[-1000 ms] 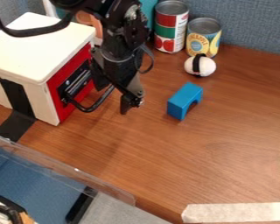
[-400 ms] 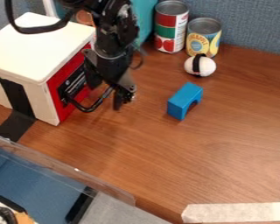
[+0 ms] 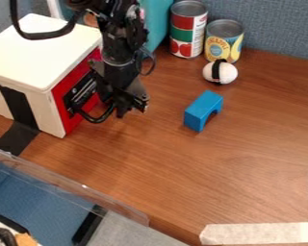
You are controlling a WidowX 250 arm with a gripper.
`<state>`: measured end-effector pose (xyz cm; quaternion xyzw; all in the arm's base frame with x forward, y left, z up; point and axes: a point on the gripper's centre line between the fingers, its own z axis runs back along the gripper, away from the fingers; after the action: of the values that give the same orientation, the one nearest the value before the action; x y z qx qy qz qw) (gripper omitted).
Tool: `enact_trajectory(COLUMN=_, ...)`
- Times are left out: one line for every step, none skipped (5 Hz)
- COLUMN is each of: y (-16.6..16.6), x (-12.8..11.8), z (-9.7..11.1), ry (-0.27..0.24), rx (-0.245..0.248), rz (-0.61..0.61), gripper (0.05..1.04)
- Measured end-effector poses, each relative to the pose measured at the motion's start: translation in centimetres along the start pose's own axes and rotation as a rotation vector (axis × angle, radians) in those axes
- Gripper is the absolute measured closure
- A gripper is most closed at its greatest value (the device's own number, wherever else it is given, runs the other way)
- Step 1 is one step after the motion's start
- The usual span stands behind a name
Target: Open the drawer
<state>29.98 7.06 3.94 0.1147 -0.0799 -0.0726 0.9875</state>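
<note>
Camera view, gripper [image 3: 115, 106] beside red front [image 3: 64, 115], clamped on black drawer handle [image 3: 96, 118]

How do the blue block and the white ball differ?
Shape: the blue block is angular, with an arched cutout underneath; the white ball is rounded.
Colour: block is plain blue; ball is white with a black band around it.
Position: block sits nearer the camera; ball is farther back, by the cans.
Shared: both rest on the wood tabletop, to the same side of the red-fronted box.
</note>
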Motion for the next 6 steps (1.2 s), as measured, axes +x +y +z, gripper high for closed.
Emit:
enact_trajectory(y=-0.2, x=-0.3, z=-0.1, ry=0.011, rx=-0.012, rz=0.022, gripper=0.926)
enact_trajectory(y=-1.1, x=-0.8, z=0.0, ry=0.024, rx=-0.039, rz=0.035, gripper=0.97)
enact_trajectory(y=-2.5, x=-0.9, z=1.0, ry=0.018, rx=-0.085, rz=0.037, gripper=0.971)
enact_trajectory(y=-4.0, x=-0.8, z=1.5, ry=0.019, rx=-0.141, rz=0.057, gripper=0.971)
enact_trajectory(y=-5.3, x=-0.6, z=2.2, ry=0.034, rx=-0.179, rz=0.064, gripper=0.971)
enact_trajectory(y=-6.1, x=-0.5, z=2.9, ry=0.033, rx=-0.202, rz=0.072, gripper=0.971)
